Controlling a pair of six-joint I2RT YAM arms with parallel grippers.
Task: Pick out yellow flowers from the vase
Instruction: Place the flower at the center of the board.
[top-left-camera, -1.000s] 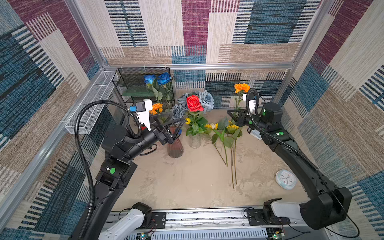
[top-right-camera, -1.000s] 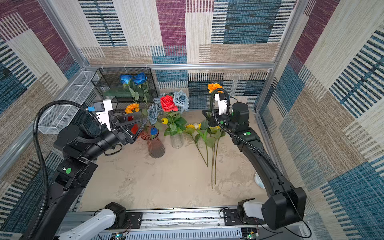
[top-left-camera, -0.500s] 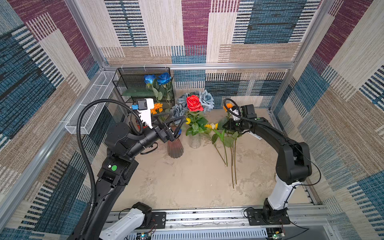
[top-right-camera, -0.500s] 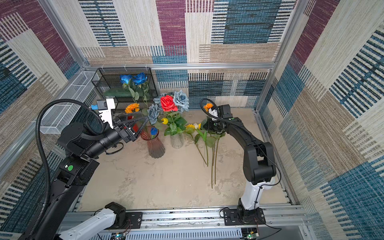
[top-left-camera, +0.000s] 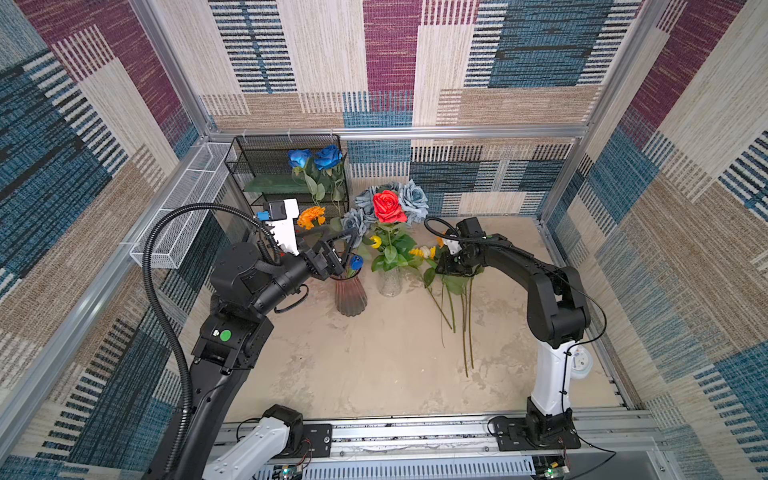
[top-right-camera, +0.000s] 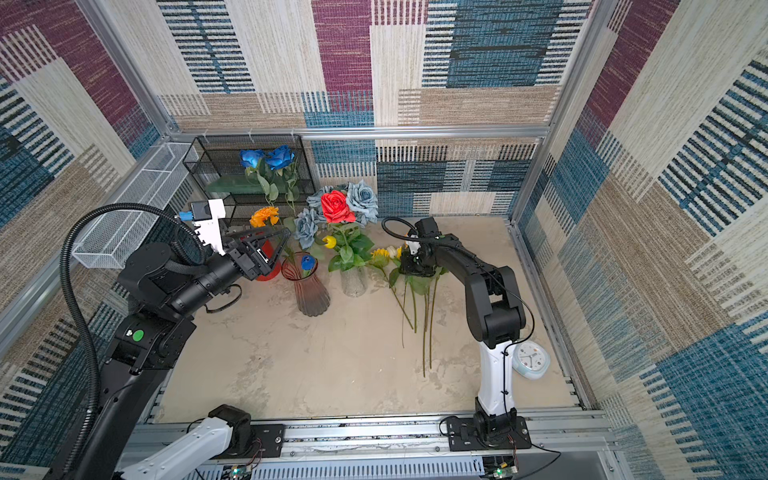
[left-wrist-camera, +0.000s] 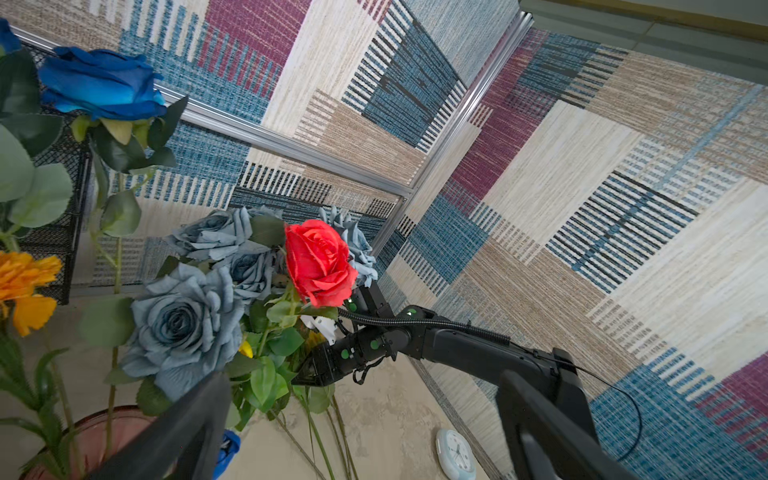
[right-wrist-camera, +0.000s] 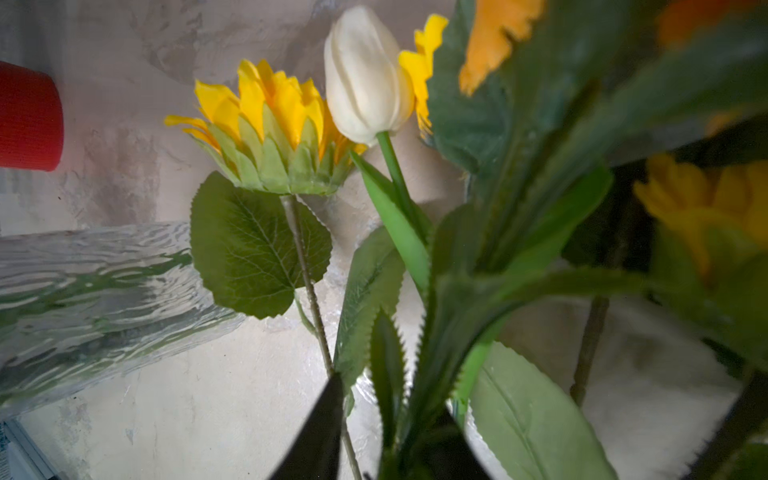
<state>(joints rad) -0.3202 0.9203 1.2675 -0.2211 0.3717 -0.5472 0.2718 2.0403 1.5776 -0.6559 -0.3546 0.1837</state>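
Several yellow flowers lie on the table right of the clear vase, their long stems pointing toward the front. The right wrist view shows a sunflower and a cream tulip. My right gripper is low over this pile, open, with leaves and stems between its fingers. A small yellow bud stays in the clear vase under the red rose. My left gripper hangs open and empty above the ribbed brown vase.
The ribbed vase holds blue roses and an orange flower. A red cup stands behind it. A black mesh rack and a white wire basket line the back left. A pale clock lies by the right arm's base.
The right arm swung down from holding an orange flower high to the pile on the table, and its jaws parted. The left gripper shifted slightly to the left.
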